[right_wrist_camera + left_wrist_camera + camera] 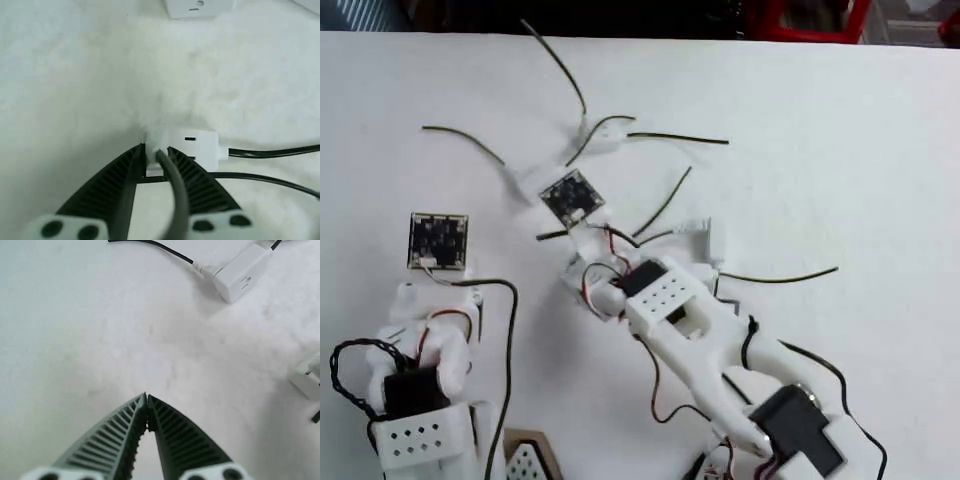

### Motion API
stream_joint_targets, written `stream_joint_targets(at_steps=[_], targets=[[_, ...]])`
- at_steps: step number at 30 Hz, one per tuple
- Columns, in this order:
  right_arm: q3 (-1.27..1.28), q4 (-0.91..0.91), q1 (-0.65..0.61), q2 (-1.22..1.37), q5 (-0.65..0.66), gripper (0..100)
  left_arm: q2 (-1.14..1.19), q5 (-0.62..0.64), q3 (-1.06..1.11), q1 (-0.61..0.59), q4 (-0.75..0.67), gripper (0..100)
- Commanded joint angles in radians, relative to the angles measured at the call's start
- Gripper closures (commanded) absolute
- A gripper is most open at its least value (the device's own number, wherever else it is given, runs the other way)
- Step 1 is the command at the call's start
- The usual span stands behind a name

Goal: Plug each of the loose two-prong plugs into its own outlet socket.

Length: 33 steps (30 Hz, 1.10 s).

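Right claw (156, 152): narrow, clamped on a small white plug (153, 144), its dark cord trailing back between the fingers. The plug sits hard against the end of a white socket block (197, 147) lying flat on the counter (860, 150). The block's own cord runs off to one side. Cannot tell whether the prongs are seated or only butted up; the joint is hidden by the plug body.

Left claw (147, 401): tips closed together, holding nothing, low over bare counter. A second white socket (243, 274) with a black cord lies well apart from it, face slots open and unfilled.

Progress, judged: late. One plug in hand at its socket, at best going in. A third socket (200, 6) beyond the right claw also shows empty slots. In the high view several dark cords (675, 138) lie scattered around the middle of the counter, but most pairs look joined. The left arm has not taken up any part.

Surface: white, slightly mottled counter. Two dark patterned squares above it are camera boards on the arms' wrists, one (439, 241) on each arm.

Room: dark strip past the far edge, with a red object (810, 18) behind it.
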Motion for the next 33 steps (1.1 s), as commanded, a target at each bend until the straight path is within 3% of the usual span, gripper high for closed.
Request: stream_joint_targets(at_steps=[1, 9, 17, 21, 24, 28, 33], targets=[[0.002, 0.019, -0.013, 0.051, 0.066, 98.2, -0.013, 0.003, -0.006, -0.008, -0.020, 97], [-0.063, 0.208, -0.013, -0.047, 0.068, 98.2, -0.013, 0.003, -0.006, -0.008, -0.020, 97], [-0.106, 0.131, -0.018, 0.107, 0.068, 97.4, -0.013, 0.003, -0.006, -0.008, -0.020, 97], [-0.152, 0.220, -0.019, 0.077, 0.060, 84.1, -0.013, 0.003, -0.005, -0.008, -0.020, 97], [-0.184, 0.367, -0.019, -0.031, -0.018, 76.0, -0.013, 0.003, -0.005, -0.008, -0.020, 97], [-0.195, 0.529, -0.013, -0.252, -0.081, 78.2, -0.013, 0.003, -0.003, -0.008, -0.020, 97], [-0.140, 0.624, 0.024, -0.558, -0.092, 90.9, -0.015, 0.002, 0.034, -0.008, -0.071, 97]])
